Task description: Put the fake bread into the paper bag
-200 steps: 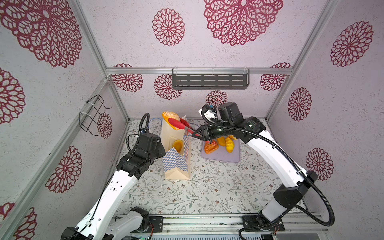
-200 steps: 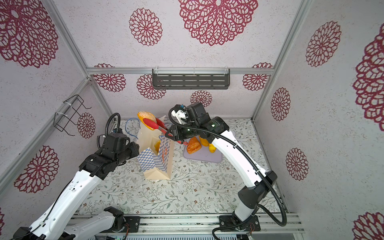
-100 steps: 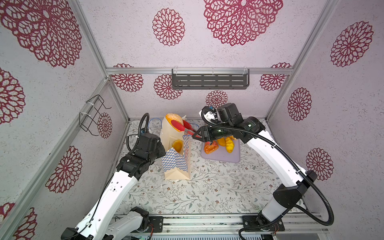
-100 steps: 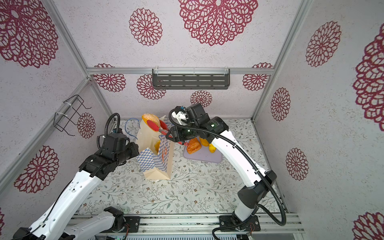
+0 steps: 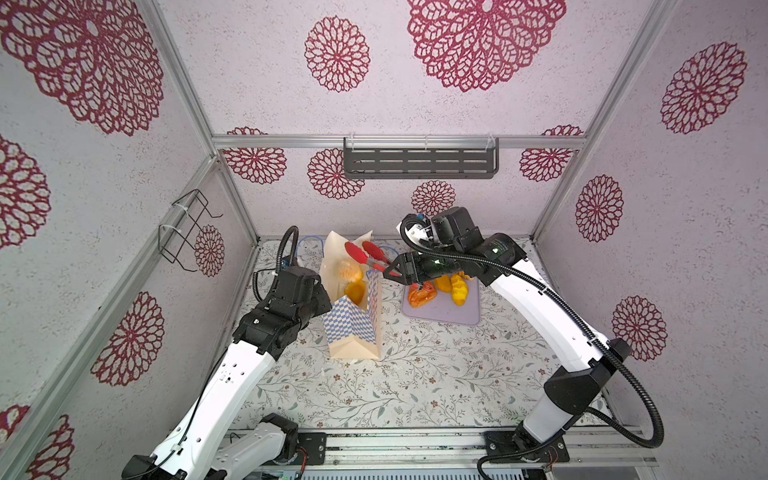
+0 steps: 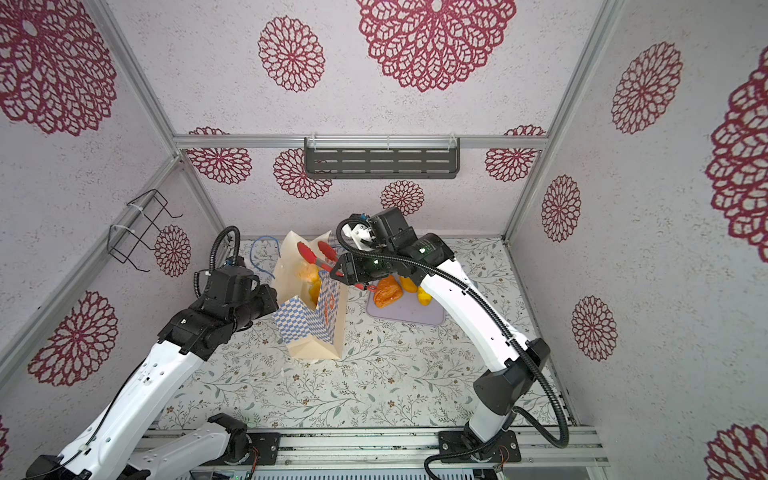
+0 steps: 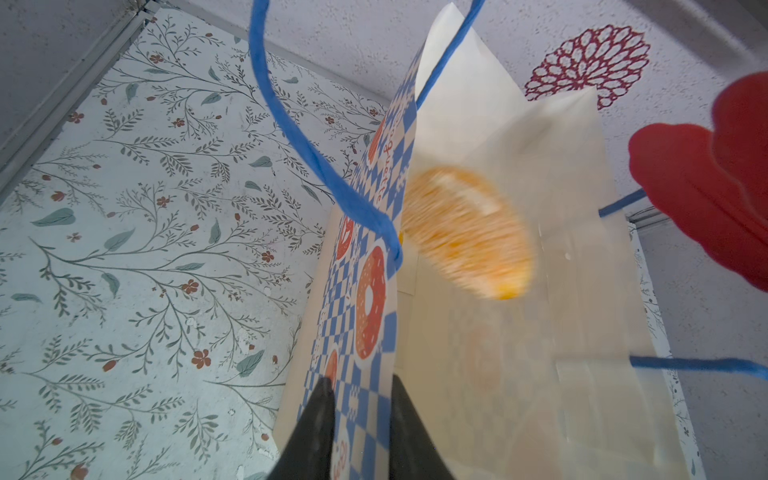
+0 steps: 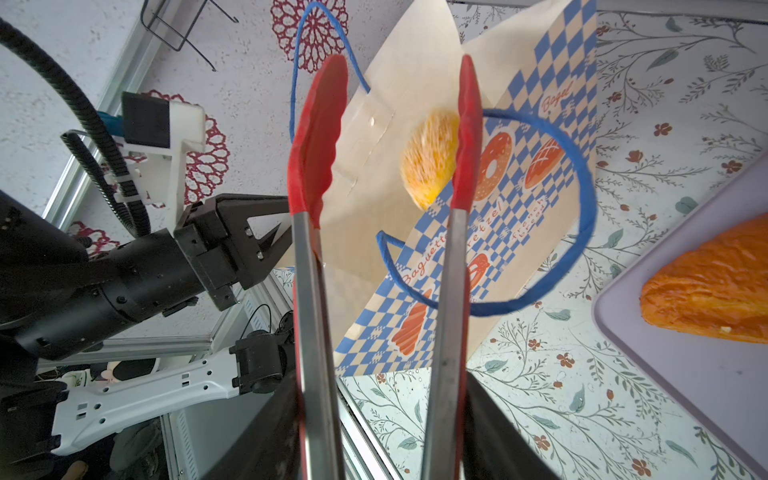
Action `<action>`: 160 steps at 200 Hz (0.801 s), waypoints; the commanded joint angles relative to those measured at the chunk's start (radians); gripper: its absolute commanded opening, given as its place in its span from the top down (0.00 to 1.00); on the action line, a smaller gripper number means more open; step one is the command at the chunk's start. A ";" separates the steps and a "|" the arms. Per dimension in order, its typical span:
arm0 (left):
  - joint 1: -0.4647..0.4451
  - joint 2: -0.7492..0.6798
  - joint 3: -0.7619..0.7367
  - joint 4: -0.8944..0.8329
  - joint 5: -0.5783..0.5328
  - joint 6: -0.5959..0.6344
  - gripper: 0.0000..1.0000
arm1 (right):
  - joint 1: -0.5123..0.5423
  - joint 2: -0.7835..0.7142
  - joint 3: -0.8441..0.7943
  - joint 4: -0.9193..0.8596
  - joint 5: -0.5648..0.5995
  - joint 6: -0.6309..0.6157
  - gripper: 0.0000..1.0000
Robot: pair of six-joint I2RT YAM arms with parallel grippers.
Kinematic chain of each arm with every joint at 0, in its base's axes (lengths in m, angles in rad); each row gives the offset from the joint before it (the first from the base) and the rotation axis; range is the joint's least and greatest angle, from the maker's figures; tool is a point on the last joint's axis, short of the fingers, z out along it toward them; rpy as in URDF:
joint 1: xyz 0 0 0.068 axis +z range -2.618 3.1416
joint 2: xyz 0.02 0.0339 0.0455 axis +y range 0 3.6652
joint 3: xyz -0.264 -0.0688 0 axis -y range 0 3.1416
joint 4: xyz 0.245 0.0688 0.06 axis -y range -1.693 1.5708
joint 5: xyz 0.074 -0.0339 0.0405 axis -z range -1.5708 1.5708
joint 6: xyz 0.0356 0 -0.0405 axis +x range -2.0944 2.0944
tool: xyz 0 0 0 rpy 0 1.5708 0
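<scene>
- Two pieces of fake bread [image 5: 350, 272] show inside the paper bag [image 5: 353, 328], one blurred.
- At least three pastries [image 5: 422, 295] lie on the lilac tray [image 5: 440, 318] beside the bag, not yet bagged.
- Over the bag, the right hand [image 5: 392, 272] grips red tongs [image 5: 368, 253], tips apart; the left hand [image 7: 359, 390] pinches the bag's rim.

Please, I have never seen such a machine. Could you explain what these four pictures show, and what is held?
Two white robot arms work over a table with a flowered cloth. Two pictures look down from above; two come from a camera on each arm's wrist. The left gripper pinches one wall of the upright paper bag. The right gripper holds red tongs, open above the bag's mouth. A blurred round bun is at that mouth, free of the tongs, probably falling in. More fake bread lies on the lilac tray beside the bag.
</scene>
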 commanded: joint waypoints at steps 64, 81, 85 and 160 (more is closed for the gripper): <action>0.005 -0.007 0.005 0.009 -0.008 -0.003 0.73 | 0.004 -0.032 0.054 0.071 0.007 -0.022 0.43; 0.006 -0.009 0.007 0.006 -0.009 -0.003 0.71 | 0.001 -0.053 0.059 0.073 0.036 -0.029 0.43; 0.007 -0.010 0.007 0.004 -0.009 -0.003 0.70 | -0.001 -0.061 0.059 0.074 0.044 -0.031 0.43; 0.006 -0.007 0.024 -0.003 -0.008 0.006 0.60 | -0.166 -0.220 -0.035 0.063 0.147 -0.048 0.46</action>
